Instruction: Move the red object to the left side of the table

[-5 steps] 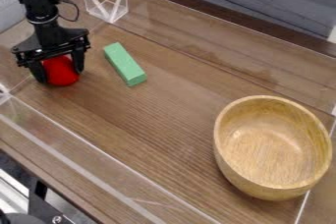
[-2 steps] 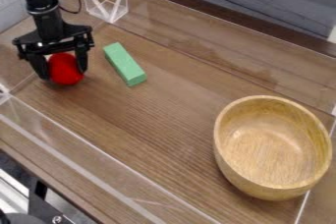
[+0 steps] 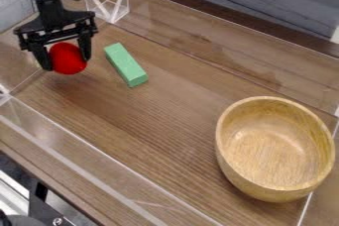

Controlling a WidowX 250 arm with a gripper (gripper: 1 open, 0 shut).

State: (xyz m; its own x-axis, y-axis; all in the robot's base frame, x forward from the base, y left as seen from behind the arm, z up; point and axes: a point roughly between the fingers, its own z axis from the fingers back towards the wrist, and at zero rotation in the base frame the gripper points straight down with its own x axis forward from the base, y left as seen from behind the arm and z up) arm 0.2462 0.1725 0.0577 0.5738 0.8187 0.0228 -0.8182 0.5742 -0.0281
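Note:
The red object (image 3: 66,59), a small round toy fruit, is held just above the far left of the table (image 3: 199,71). My gripper (image 3: 57,46) hangs straight down right over it, jaws closed on it, one finger on each side of the fruit. The fingers press against the fruit, and I have a grip on it. The fruit's top is partly hidden behind the gripper.
A green rectangular block (image 3: 126,63) lies just right of the red object. A large wooden bowl (image 3: 223,131) stands at the front right. Low clear acrylic walls (image 3: 117,8) edge the tabletop, close behind and left of the gripper.
The gripper has risen a little, staying closed on the red object. The red object now shows more fully between the fingers and slightly higher in the picture.

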